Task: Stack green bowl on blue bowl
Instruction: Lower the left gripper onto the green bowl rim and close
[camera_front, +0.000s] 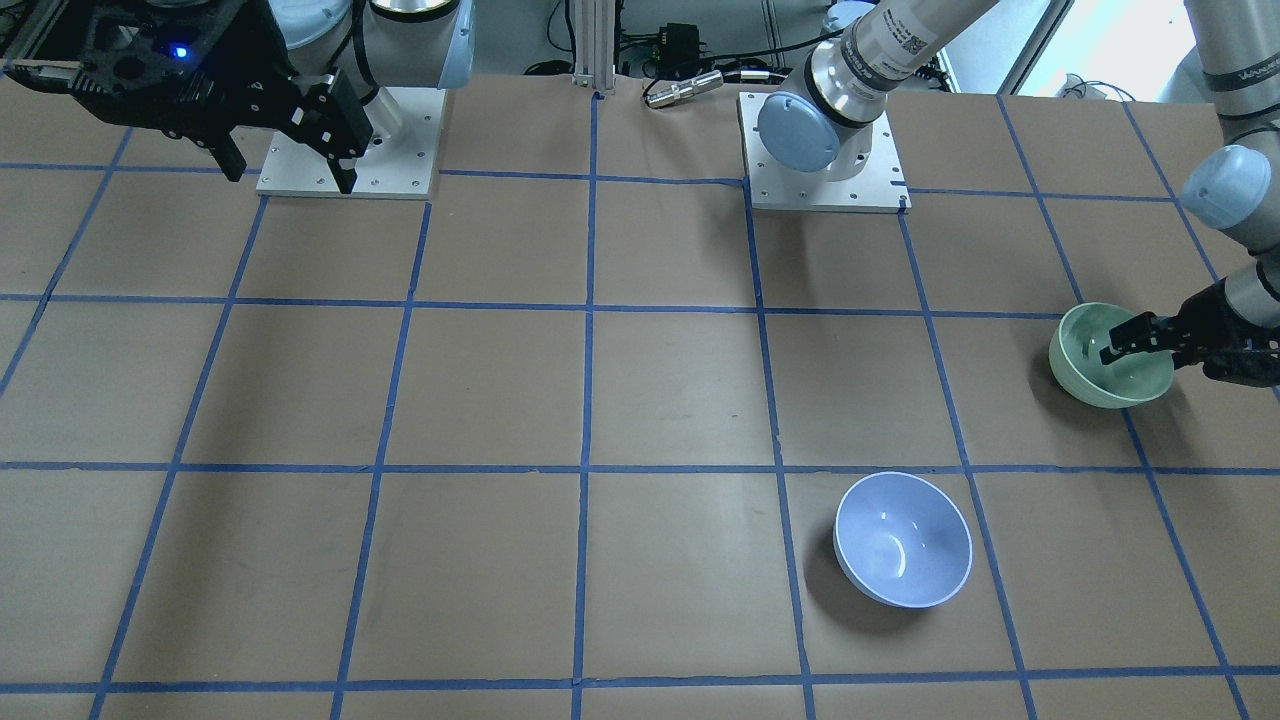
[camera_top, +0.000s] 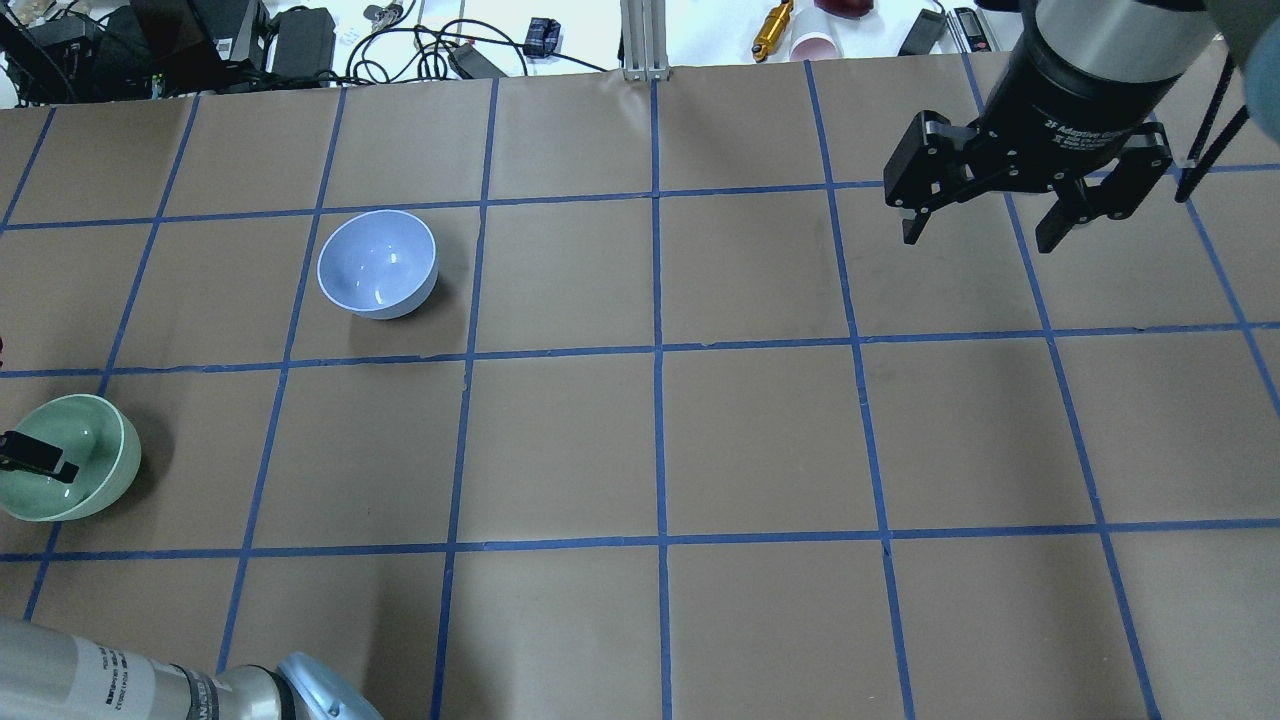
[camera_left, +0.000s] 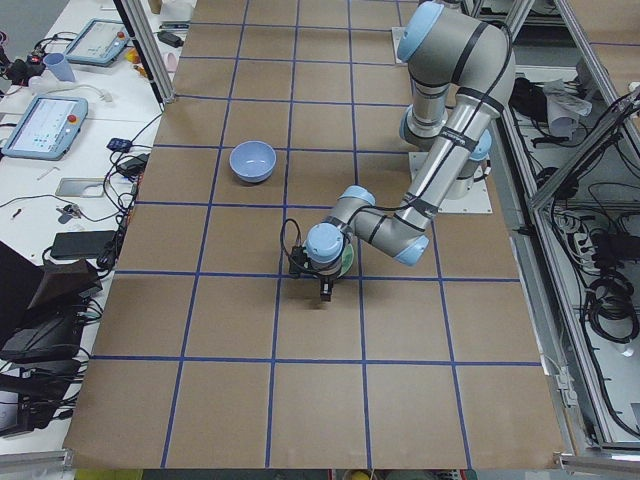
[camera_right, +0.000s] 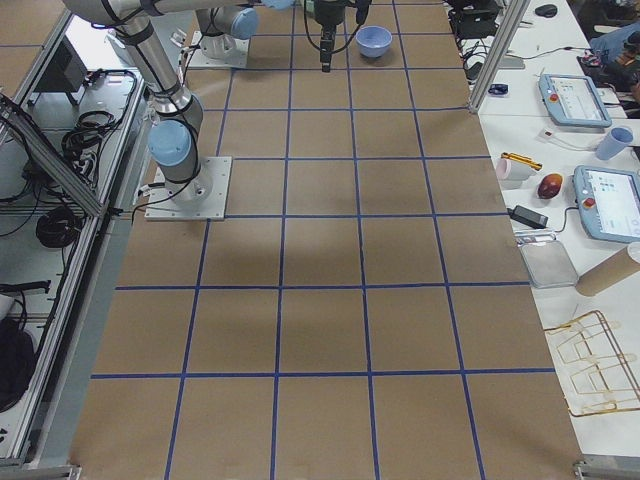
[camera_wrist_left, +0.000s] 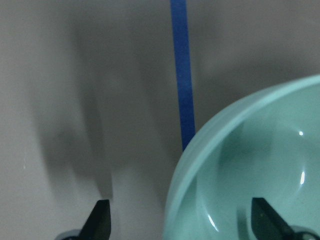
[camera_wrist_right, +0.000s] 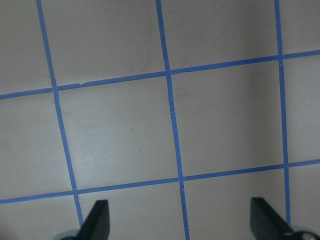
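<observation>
Mint-green glossy round bowl (camera_front: 1085, 345) sits at the brown table's (camera_front: 500, 400) left end, well apart from the periwinkle-blue glossy round bowl (camera_front: 903, 540). Left gripper (camera_wrist_left: 180, 216) straddles its rim, fingers apart, one inside and one outside. Best, I judge, to clamp the wall squarely before lifting.

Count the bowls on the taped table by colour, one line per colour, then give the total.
green bowl: 1
blue bowl: 1
Total: 2
</observation>
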